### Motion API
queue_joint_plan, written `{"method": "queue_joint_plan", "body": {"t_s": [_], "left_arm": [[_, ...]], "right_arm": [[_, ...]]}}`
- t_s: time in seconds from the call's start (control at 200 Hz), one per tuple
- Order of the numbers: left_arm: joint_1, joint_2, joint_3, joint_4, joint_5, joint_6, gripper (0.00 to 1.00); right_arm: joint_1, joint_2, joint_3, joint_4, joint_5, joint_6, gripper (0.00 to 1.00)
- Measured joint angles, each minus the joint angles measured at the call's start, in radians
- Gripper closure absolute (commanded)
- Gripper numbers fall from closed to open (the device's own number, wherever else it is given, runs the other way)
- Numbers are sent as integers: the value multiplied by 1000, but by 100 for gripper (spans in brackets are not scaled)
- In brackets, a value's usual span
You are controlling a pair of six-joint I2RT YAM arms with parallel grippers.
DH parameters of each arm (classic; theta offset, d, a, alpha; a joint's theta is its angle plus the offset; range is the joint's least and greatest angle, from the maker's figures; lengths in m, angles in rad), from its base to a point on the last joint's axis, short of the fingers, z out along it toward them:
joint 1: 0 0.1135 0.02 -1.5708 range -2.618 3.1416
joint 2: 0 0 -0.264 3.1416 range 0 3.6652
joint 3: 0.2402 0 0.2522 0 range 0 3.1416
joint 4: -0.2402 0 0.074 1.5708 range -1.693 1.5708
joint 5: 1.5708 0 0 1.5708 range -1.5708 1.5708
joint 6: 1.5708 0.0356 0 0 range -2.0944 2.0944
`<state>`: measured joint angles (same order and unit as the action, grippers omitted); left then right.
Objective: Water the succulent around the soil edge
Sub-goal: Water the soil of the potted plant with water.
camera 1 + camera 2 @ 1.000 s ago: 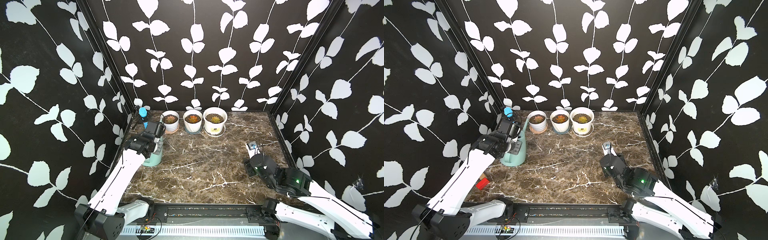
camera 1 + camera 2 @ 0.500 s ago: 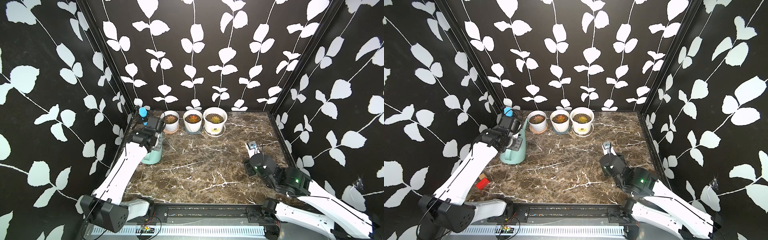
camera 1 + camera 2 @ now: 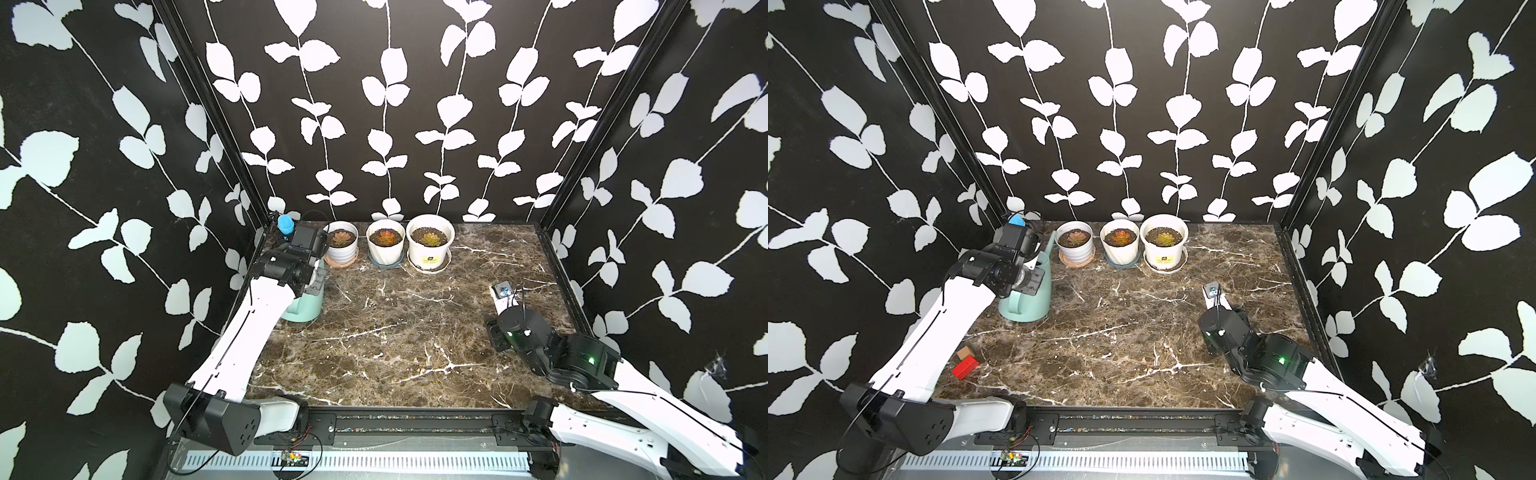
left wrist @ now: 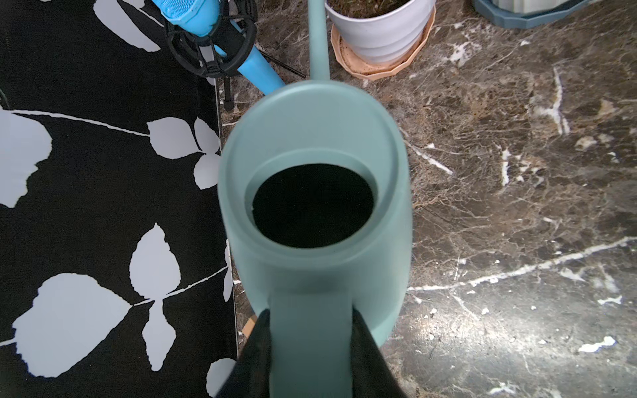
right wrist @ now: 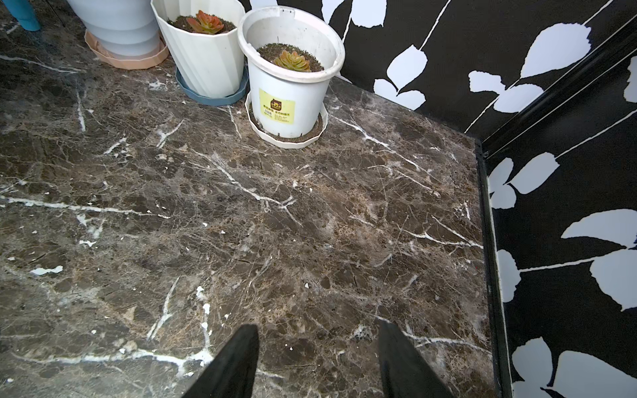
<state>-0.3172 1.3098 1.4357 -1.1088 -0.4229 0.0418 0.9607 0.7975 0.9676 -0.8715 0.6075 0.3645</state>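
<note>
Early stage. The left gripper is clamped on the handle of the can. The can appears to be held upright off the desk at 9 o'clock, its spout aimed toward 12 and ending just beside the left pot. No tilt or water shows, so pouring round the soil rim and setting down both remain.

Three pots line the back edge at 12 o'clock, close together. The nearest succulent seems the target, though I cannot tell for sure. Side room for the spout is tight.

A blue mic crowds the 11 o'clock corner. The right gripper hangs open and empty at 3 o'clock, well apart. The desk middle is free.
</note>
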Motion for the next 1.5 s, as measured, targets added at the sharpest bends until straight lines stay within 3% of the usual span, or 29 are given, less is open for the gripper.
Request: {"method": "queue_joint_plan", "body": {"t_s": [0.795,1.065,1.25,1.5], "left_arm": [[6,100,85,-18,-18,40,100],[-1,100,87,-18,-127,125,100],[-111,100,72,23,-295,272,100],[-157,106,72,67,-344,335,100]], "right_arm": [[-6,-8,0,0,-3,-6,42],[-7,-21,0,0,-3,-6,42],[-8,-22,0,-1,-3,-6,42],[-9,-27,-2,-2,-3,-5,42]]}}
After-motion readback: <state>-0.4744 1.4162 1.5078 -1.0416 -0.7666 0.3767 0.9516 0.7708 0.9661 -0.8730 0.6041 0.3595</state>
